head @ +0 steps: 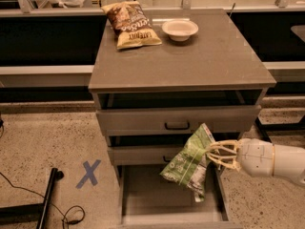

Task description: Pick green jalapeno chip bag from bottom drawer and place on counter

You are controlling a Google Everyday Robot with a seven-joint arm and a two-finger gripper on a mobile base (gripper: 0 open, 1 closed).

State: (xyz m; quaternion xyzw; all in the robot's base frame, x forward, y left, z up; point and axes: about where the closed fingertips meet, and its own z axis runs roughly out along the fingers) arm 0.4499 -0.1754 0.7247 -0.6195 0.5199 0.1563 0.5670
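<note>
Gripper [213,155] of the one-armed robot, reaching in from the right, pinches the green jalapeno chip bag [187,163] by its right edge, its fingers closed on the foil. The bag hangs clear above the open bottom drawer [143,197], in front of the middle drawer [143,154]. Its long axis tilts from upper right to lower left, with most of it lying left of the gripper. The counter [200,56] lies well above and behind the bag, past the two upper drawer fronts, so the coming move likely calls for a rise and then a carry back over the front edge. A brown chip bag [132,25] and a white bowl [179,29] sit toward the counter's rear.
</note>
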